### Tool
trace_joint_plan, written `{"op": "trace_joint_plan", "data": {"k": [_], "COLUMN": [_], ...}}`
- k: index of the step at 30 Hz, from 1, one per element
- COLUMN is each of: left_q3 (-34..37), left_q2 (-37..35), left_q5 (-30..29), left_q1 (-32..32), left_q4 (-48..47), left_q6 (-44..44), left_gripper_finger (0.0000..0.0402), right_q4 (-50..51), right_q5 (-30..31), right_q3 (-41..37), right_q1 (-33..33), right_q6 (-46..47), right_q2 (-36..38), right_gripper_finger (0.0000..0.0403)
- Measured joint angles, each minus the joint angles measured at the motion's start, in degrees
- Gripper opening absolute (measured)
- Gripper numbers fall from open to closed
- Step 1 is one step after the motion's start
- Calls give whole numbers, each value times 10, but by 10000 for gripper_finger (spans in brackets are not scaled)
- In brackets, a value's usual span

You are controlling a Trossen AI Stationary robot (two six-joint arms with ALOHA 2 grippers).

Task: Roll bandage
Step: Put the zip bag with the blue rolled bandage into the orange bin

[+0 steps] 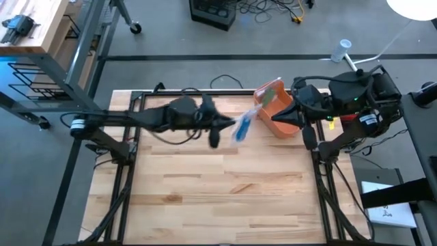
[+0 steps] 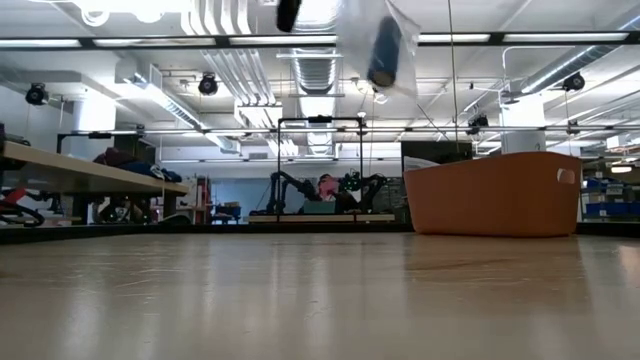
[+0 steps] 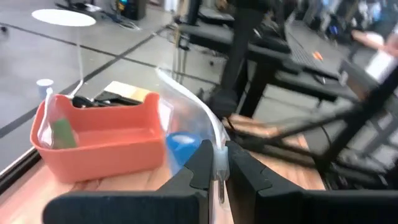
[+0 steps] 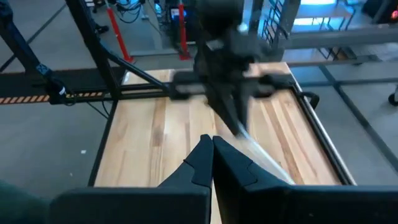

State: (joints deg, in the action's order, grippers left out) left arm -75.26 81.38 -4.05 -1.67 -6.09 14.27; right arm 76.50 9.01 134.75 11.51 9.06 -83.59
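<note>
Dark fingers of the left gripper [image 3: 217, 165] sit closest to the lens in the left wrist view, pinched together on the edge of a clear plastic bag [image 3: 186, 124] that hangs from them with a blue roll [image 3: 180, 146], seemingly the bandage, inside. Held by its edge alone, the bag dangles free, well above the bench [image 1: 225, 184] and near its far edge, just beside the orange bin [image 1: 280, 109] that stands at the far right corner; in the low view it shows high over the wood with nothing under it. That placing looks like a carry toward the bin, keeping the bag off the wood until the bin is below. Another bag with something green [image 3: 62, 132] leans inside the bin. The right gripper [image 4: 211, 155], fingers closed on nothing, waits beside the bin, pointed along the bench toward the left arm, probably ready to take the bag's other side.
</note>
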Motion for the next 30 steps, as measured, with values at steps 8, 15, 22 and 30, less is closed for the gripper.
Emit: {"op": "trace_joint_plan", "data": {"k": [8,15,22,30], "left_q3": [-58,-262,-488,-576], "left_q2": [143,322,490,598], "left_q5": [5,69,132,92], "left_q1": [-81,-146,-184,-208], "left_q4": [128,100,43,-41], "left_q6": [-4,-90,-123,-141], "left_gripper_finger": [15,15,15,16], "right_q4": [-21,-8,40,49], "right_q5": [-5,-5,34,65], "right_q3": [-2,-3,-3,-3], "right_q1": [3,38,117,138], "right_q6": [-44,42,151,229], "right_q2": [-24,-35,-34,-35], "right_gripper_finger": [10,50,79,91]}}
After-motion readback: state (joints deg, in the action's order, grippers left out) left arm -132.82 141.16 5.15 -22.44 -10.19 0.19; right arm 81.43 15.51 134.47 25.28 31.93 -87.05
